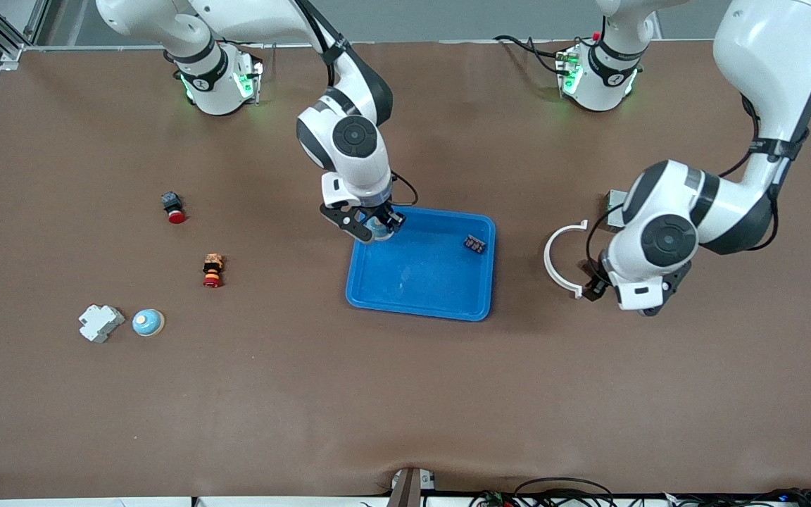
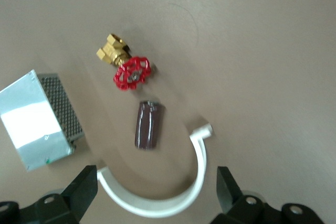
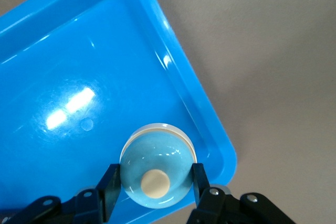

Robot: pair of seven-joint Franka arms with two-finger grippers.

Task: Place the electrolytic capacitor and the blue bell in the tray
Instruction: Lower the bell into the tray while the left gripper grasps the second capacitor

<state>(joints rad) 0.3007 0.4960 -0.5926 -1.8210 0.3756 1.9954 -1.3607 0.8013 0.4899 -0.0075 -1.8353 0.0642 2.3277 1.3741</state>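
My right gripper [image 1: 377, 227] is shut on a pale blue bell [image 3: 156, 166] with a cream button, its fingers [image 3: 109, 187] pressed on both sides. It holds the bell just inside a corner of the blue tray [image 1: 423, 310], whose rim [image 3: 210, 124] runs close by. A dark brown electrolytic capacitor [image 2: 148, 125] lies on the table; the front view hides it under the left arm. My left gripper [image 2: 156, 190] hangs open over a white C-shaped ring [image 2: 197, 179], a little short of the capacitor. A second blue bell [image 1: 147, 322] sits toward the right arm's end.
Beside the capacitor are a brass valve with a red handwheel [image 2: 128, 66] and a grey metal box [image 2: 39, 121]. A small dark part [image 1: 474, 243] lies in the tray. Two red push buttons [image 1: 174, 207] [image 1: 212, 271] and a white block [image 1: 101, 322] lie near the second bell.
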